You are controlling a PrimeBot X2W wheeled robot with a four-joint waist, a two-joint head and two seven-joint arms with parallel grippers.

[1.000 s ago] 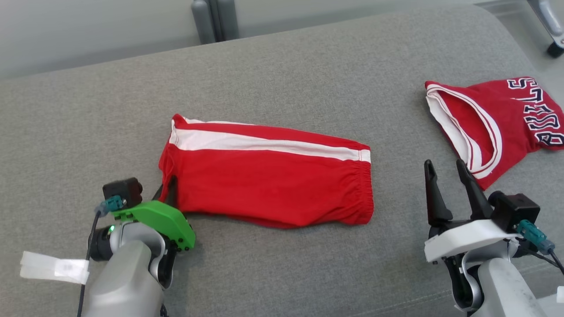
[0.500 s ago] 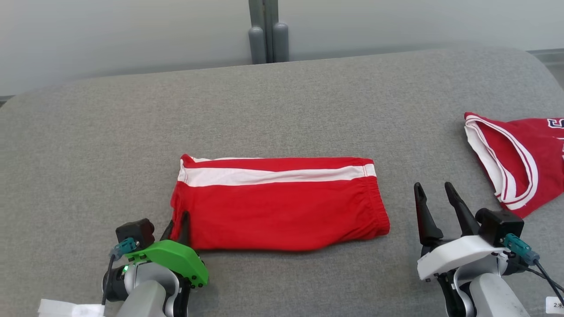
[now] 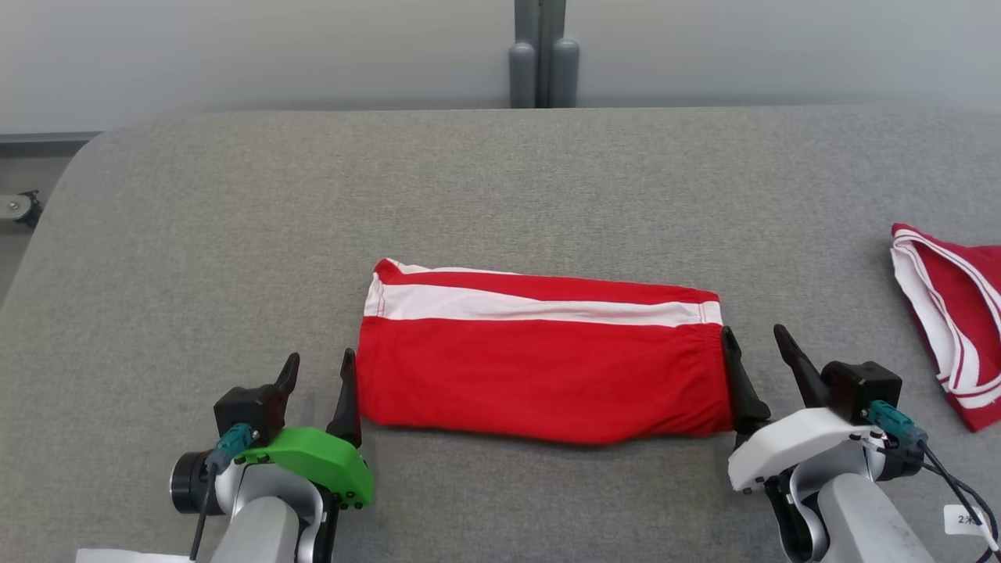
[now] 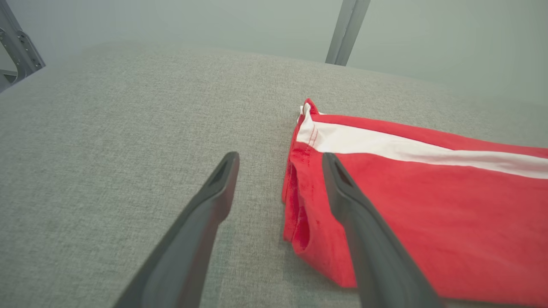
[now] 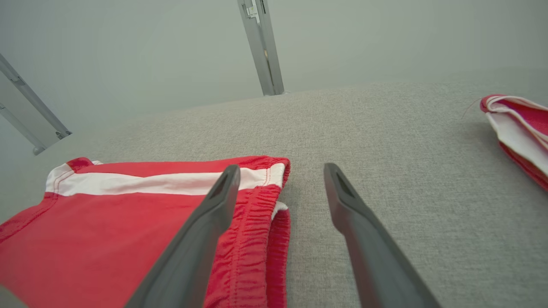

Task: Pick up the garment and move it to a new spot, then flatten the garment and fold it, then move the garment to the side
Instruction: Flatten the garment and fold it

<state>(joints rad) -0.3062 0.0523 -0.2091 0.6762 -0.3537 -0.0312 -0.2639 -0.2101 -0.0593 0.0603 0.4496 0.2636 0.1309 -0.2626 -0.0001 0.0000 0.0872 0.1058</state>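
We see a grey table (image 3: 235, 234) with red shorts (image 3: 539, 375) lying flat on it. We tell where things are from the shorts.

Just left of the shorts, by their near corner, is our left gripper (image 3: 321, 358). Its two fingers are spread apart and nothing is between them. The finger closer to the shorts stands right beside their left edge. We cannot tell if it touches the cloth. In the left wrist view that edge has an open leg hole.

The shorts are folded into a long shape that runs left to right. A white stripe goes along their far side, with a thin red strip behind it. The stretchy waist is at the right end.

Far behind the shorts, past the table, a grey post (image 3: 543, 66) stands up in front of a pale wall (image 3: 235, 55).

Just right of the shorts is our right gripper (image 3: 754, 332). Its fingers are spread wide too and hold nothing. The closer finger sits right at the waist end, and the other one is over bare table.

Well to the right of the shorts lies a jersey (image 3: 958, 328), red with white trim. It does not touch the shorts.
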